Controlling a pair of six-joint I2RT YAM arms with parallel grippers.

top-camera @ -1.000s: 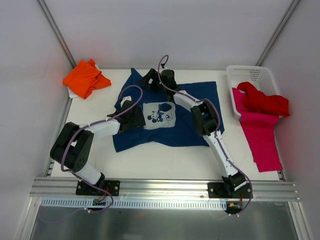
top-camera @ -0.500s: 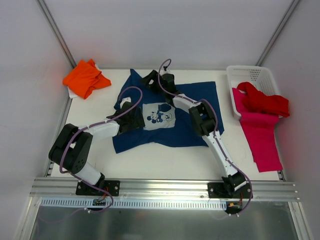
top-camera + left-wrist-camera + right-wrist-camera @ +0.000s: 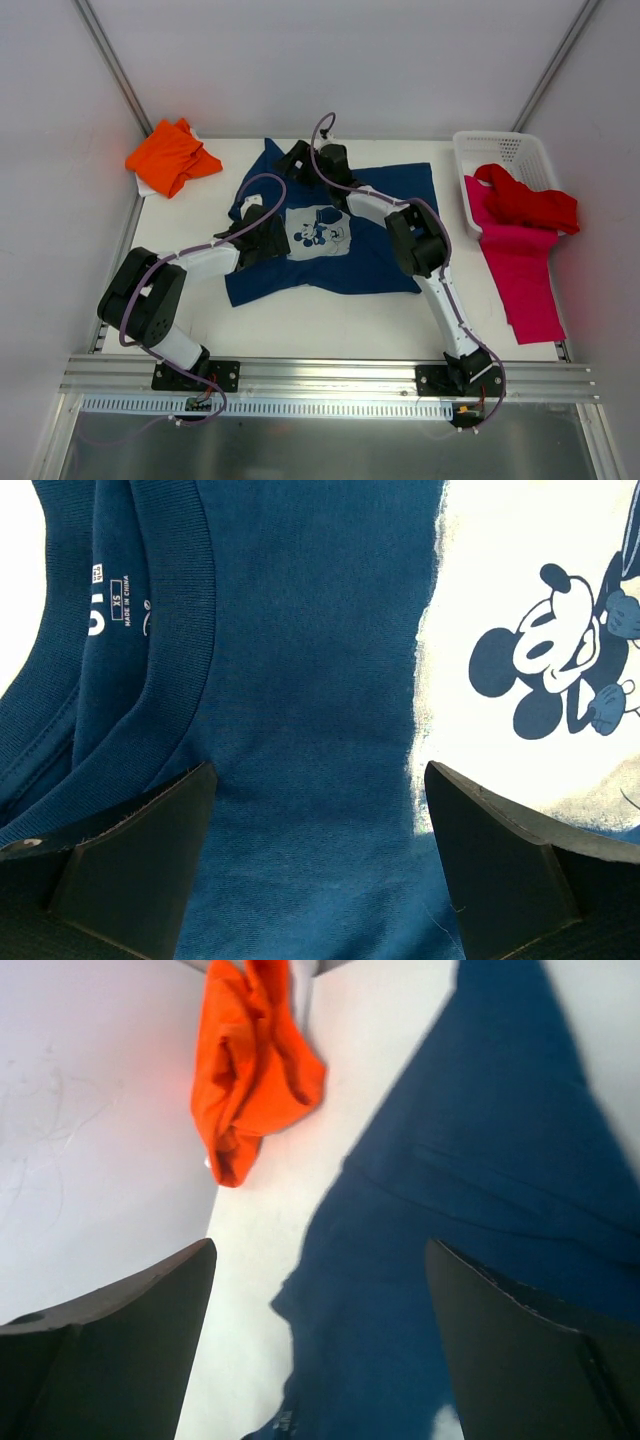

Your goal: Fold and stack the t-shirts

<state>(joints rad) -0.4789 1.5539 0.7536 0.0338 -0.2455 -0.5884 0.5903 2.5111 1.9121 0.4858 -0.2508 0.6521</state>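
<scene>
Four soft t-shirts: crumpled orange t-shirt [image 3: 170, 155] far left, navy blue mouse-print t-shirt [image 3: 400, 190] spread centre, red t-shirt [image 3: 530, 205] and magenta-pink t-shirt [image 3: 525, 275] right. Left gripper [image 3: 315, 780] hangs spread beside the collar [image 3: 150, 630]; right gripper [image 3: 320, 1255], also spread, hangs over its far-left edge. Judged best: pinch both edges low, then fold evenly.

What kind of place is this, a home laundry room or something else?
Probably a lab robot cell, not a home: plain white enclosure walls, two white robot arms bolted to an aluminium rail, and a navy blue cloth t-shirt spread on a white table.
</scene>
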